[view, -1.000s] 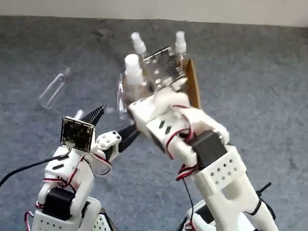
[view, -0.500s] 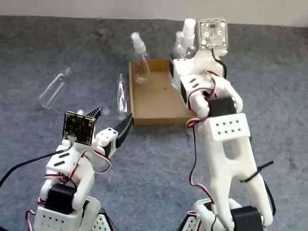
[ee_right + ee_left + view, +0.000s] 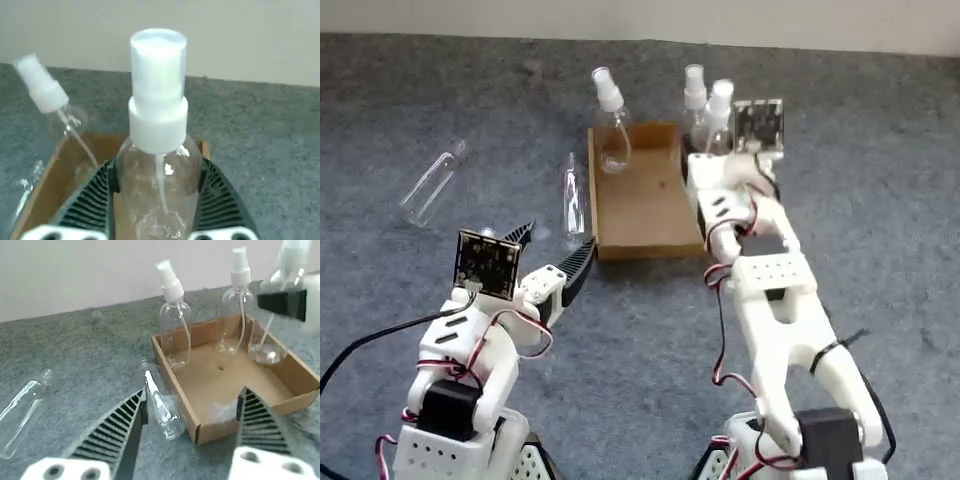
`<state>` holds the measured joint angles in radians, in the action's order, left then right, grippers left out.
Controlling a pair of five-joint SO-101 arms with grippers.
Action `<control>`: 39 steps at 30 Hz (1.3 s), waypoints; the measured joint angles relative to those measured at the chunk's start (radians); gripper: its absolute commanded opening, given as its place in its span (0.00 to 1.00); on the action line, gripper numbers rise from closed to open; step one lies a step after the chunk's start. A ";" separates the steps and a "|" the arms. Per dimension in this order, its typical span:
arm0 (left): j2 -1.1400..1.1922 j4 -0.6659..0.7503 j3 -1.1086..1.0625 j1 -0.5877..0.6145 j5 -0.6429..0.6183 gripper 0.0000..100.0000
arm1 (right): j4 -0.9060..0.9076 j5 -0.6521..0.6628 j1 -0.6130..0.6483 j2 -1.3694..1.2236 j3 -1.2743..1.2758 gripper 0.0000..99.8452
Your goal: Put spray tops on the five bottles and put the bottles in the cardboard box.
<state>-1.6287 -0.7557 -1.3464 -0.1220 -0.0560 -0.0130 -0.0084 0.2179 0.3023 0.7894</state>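
Cardboard box (image 3: 645, 205) already has two capped bottles standing along its far side: the left bottle (image 3: 611, 135) and the right bottle (image 3: 694, 100). The right gripper (image 3: 157, 185) has its fingers clamped round the third bottle (image 3: 158, 150), also capped and held up over the box's right side. It does not yet touch the floor. The left gripper (image 3: 192, 400) hangs by the box's near-left corner, fingers spread wide and grasping nothing. On the worktop (image 3: 880, 250) lie two topless bottles, the near bottle (image 3: 573, 195) just beside the box wall and the far bottle (image 3: 430, 183) well apart. Both need tops and boxing.
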 measured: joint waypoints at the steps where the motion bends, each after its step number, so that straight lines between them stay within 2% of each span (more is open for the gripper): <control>1: -0.002 0.014 -0.008 0.000 0.000 0.23 | -0.021 0.000 0.000 -0.023 0.006 0.00; 9: 0.000 0.038 -0.017 0.000 0.000 0.23 | -0.210 0.000 -0.002 -0.207 0.006 0.00; 20: 0.000 0.038 -0.017 0.000 0.000 0.23 | -0.215 0.000 -0.002 -0.394 -0.127 0.00; 37: 0.000 0.038 -0.017 0.000 0.000 0.23 | -0.219 0.000 -0.002 -0.407 -0.137 0.01; 39: 0.000 0.038 -0.017 0.000 0.002 0.23 | -0.219 0.000 -0.005 -0.407 -0.137 0.03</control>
<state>-1.6287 -0.7173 -1.3633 -0.1220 -0.0545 -0.2325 -0.0084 0.2133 -0.1043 0.6529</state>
